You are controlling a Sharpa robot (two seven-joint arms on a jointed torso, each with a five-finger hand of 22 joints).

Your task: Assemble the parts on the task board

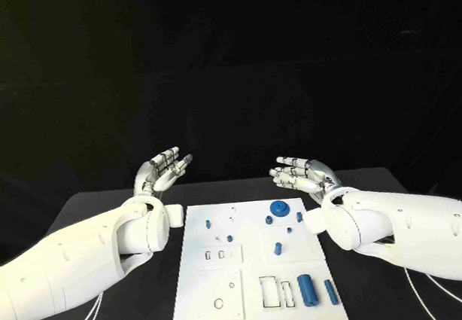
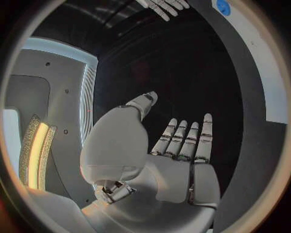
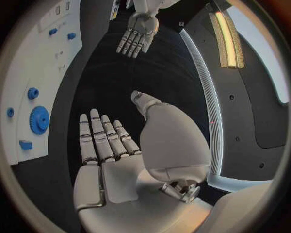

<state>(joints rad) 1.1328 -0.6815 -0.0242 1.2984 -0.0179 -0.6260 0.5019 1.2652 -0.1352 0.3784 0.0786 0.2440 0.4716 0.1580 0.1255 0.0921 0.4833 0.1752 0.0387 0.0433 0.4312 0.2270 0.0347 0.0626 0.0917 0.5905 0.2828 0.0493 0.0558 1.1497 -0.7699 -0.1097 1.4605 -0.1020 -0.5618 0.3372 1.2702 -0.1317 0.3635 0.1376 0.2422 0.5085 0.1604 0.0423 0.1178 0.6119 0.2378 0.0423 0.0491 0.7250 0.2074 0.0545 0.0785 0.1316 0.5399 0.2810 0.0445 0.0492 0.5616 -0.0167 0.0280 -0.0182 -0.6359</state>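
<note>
1. Here, the left hand [image 1: 162, 170] is raised above the far left of the table [image 1: 105, 209], palm facing back toward the robot, fingers stretched out and lying side by side with the thumb apart; it holds nothing.
2. The right hand [image 1: 304, 172] is lifted at the far right, also bare, its fingers extended and slightly fanned, thumb set off to one side.
3. The task board [image 1: 253, 279] lies flat in the middle of the table, between the two arms and nearer than both hands.
4. On the board's far right part sits a round blue gear [image 1: 281, 208], with small blue pegs [image 1: 269, 220] just beside it and nearer.
5. At the board's near right lie a blue cylinder [image 1: 305, 287] and a slim blue bar [image 1: 331, 291], side by side, next to a rectangular slot [image 1: 269, 291].
6. From the right wrist, the gear [image 3: 39, 120] shows on the board, well apart from that hand's fingers [image 3: 97, 138].
</note>
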